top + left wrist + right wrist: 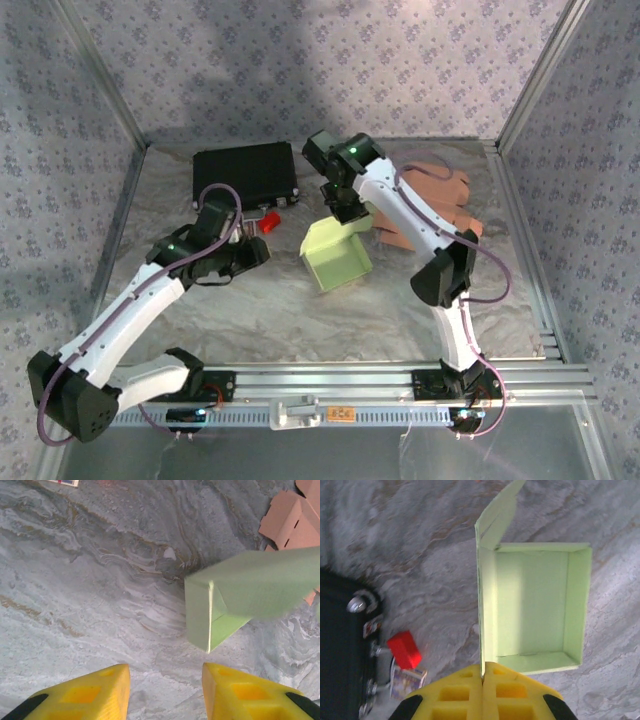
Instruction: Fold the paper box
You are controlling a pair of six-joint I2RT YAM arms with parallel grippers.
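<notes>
Yellow fingers of the right gripper [482, 669] sit lowest in the right wrist view, jaws clenched flat together. The raised lid panel of the green paper box [532, 605] runs straight into the seam between them. Looks like a pinch on that panel's edge, though the paper itself is hidden in the seam.

Left gripper [164, 674]: jaws released, part open, nothing between them, bare surface [90, 580] underneath. Box corner is just ahead of it, not touching.

Box location: middle of the surface, between the two arms, open side up. Black case [245, 175] and red block [268, 222] lie beyond the left gripper. Brown cardboard blanks [440, 200] lie behind the right arm.

Progress, my read: mostly formed.
- Done: floor plus four walls are up and squared into a tray.
- Not done: one flap [500, 512] at a corner stands out loose, not tucked.
- Nothing is closed over the top. The lid is still up.

Left to do: fold that flap in and seat it, then the closing step. The lid looks thin, so it could crease while pinched.
</notes>
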